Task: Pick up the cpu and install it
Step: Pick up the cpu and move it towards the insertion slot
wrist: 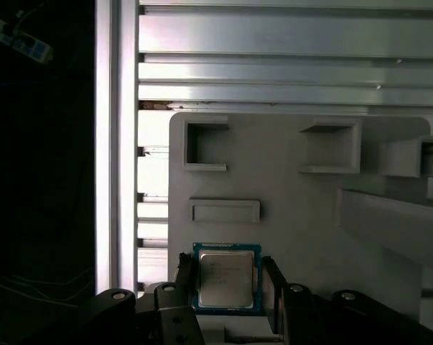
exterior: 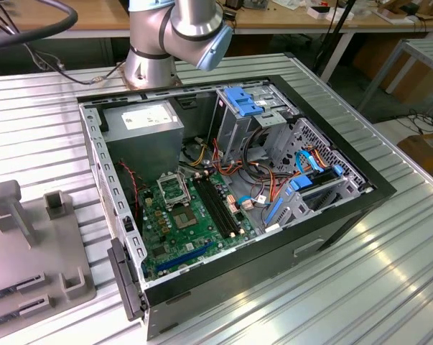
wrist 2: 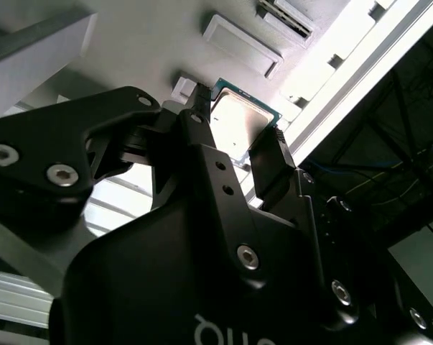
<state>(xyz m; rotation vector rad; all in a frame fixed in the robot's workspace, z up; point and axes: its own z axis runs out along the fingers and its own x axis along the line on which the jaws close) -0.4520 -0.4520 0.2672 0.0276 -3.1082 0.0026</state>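
The cpu (wrist: 225, 279) is a small pale metal square with a green edge. It sits between the two black fingers of my gripper (wrist: 227, 282), which press against its opposite sides. In the second wrist view the cpu (wrist 2: 241, 118) is clamped at the fingertips of the gripper (wrist 2: 234, 122), just over the grey fixture tray (wrist 2: 151, 43). The green board (exterior: 194, 230) lies inside the open computer case (exterior: 331, 223), with the black square-framed socket (exterior: 173, 188) near its far end.
The grey fixture tray (wrist: 288, 215) carries raised blocks and slots and lies on the ribbed metal table (exterior: 51, 122), at the exterior view's left of the case. My arm's base (exterior: 151, 50) stands behind the case. Cables, a drive cage and blue brackets crowd the case's right half.
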